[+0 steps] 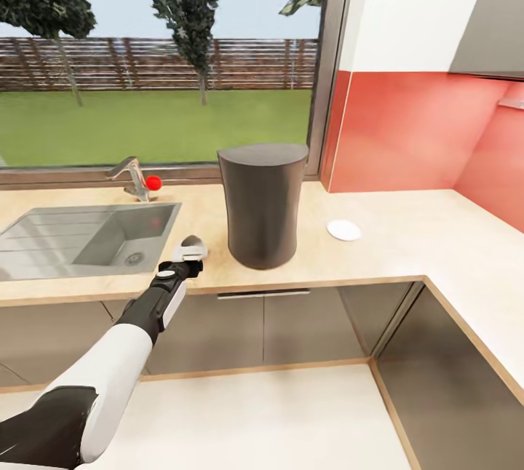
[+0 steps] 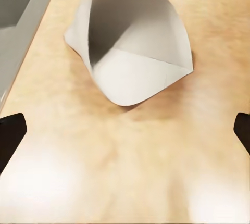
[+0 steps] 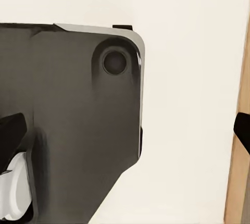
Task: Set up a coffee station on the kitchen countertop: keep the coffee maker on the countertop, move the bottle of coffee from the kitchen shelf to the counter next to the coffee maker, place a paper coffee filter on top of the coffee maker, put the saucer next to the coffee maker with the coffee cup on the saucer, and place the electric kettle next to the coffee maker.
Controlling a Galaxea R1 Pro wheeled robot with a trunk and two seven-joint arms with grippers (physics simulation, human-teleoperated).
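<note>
Your left gripper (image 1: 191,255) has its fingers wide apart above the paper coffee filter (image 2: 133,52) on the kitchen countertop (image 1: 407,237) (just beside the coffee maker (image 1: 263,204)), so go down slowly and pinch one thin edge softly.

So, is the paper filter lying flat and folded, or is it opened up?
Opened up. In the left wrist view the paper coffee filter lies on its side on the kitchen countertop, its cone mouth spread and hollow inside.
</note>
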